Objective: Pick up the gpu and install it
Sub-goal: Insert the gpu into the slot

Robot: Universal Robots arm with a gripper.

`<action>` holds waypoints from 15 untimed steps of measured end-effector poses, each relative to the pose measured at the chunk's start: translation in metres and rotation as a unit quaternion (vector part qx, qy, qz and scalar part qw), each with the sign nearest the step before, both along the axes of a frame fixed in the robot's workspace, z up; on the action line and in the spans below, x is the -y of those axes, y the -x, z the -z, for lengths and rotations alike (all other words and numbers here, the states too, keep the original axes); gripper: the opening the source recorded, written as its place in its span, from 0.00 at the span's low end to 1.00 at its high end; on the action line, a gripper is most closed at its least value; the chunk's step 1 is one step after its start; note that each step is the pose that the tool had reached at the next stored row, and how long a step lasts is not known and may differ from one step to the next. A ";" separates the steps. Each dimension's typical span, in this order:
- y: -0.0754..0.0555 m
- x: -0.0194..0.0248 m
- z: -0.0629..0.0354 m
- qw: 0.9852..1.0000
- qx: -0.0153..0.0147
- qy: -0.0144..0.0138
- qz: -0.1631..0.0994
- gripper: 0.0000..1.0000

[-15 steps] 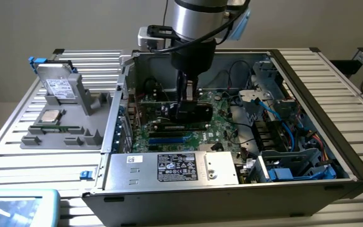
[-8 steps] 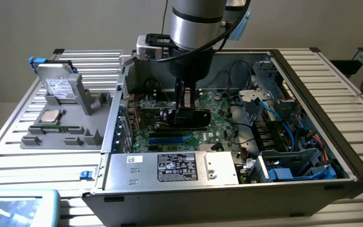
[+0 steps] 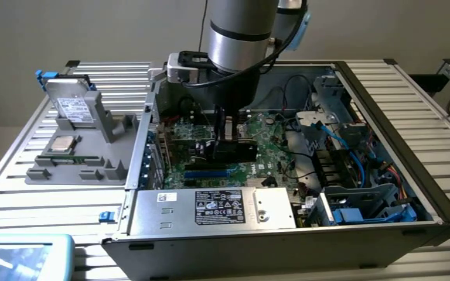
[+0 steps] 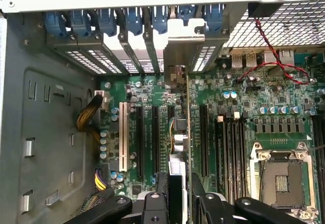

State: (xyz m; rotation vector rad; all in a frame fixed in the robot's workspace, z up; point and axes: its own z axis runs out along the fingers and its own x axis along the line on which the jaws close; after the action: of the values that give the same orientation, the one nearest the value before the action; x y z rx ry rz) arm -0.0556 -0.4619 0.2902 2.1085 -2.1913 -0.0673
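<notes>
Pinching the gpu [image 3: 233, 153] edge-on in the claw [image 4: 179, 186] above the motherboard [image 4: 244, 107]; probably light, stiff, fragile (best held by board edges)

Arm [image 3: 241, 35] leaves the exterior view at the top edge. Gripper [image 3: 227, 130] masks most of the gpu [image 3: 234, 152]; I see only a dark block under the jaws. On the wrist view the card is edge-on, so I can't see its faces. Its near end is buried between the jaws, themselves cropped. Power supply label [image 3: 217, 206]: print too small. Blue-rimmed object [image 3: 21, 257], lower left, cut off; can't identify.
</notes>
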 end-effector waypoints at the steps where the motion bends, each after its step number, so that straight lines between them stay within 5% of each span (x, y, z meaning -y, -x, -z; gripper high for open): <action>1: 0.000 0.0000 0.0014 1.000 0.000 0.000 0.000 0.29; 6: 0.002 0.0000 0.0065 1.000 -0.001 0.004 0.000 0.29; 15: 0.006 0.0000 0.0189 1.000 -0.004 0.003 0.000 0.29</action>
State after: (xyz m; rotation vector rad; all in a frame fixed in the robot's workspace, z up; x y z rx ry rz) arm -0.0620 -0.4619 0.2713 2.1023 -2.1850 -0.0690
